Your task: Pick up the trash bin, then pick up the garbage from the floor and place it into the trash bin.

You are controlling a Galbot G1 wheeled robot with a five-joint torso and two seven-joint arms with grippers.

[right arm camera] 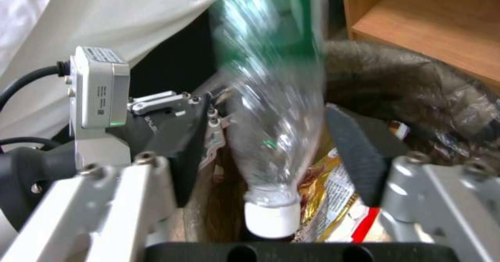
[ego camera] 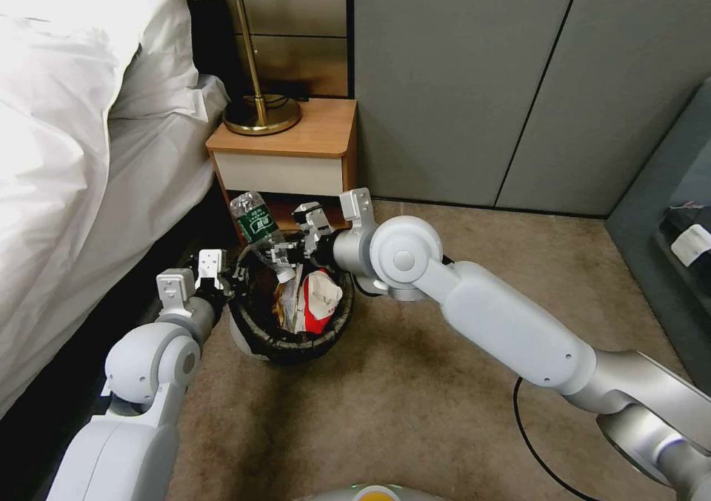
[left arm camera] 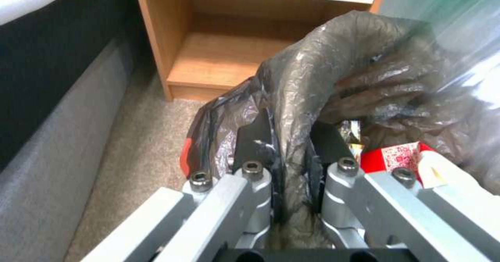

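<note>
The trash bin (ego camera: 290,351), white with a dark liner, stands on the carpet in front of the nightstand. My left gripper (ego camera: 224,275) is shut on its near-left rim, and the liner (left arm camera: 312,78) is pinched between its pads (left arm camera: 254,137). Over the bin my right gripper (ego camera: 292,253) is open. Between its spread fingers (right arm camera: 354,156) a clear plastic bottle (ego camera: 254,221) with a green label hangs cap down, blurred (right arm camera: 276,129), touching neither pad. Inside the bin lie a red-and-white packet (ego camera: 318,301) and a golden wrapper (right arm camera: 328,199).
A wooden nightstand (ego camera: 289,153) with a brass lamp (ego camera: 259,108) stands just behind the bin. The bed (ego camera: 74,153) runs along the left. Grey cabinet doors (ego camera: 481,78) close the back. A black cable (ego camera: 533,442) hangs from my right arm.
</note>
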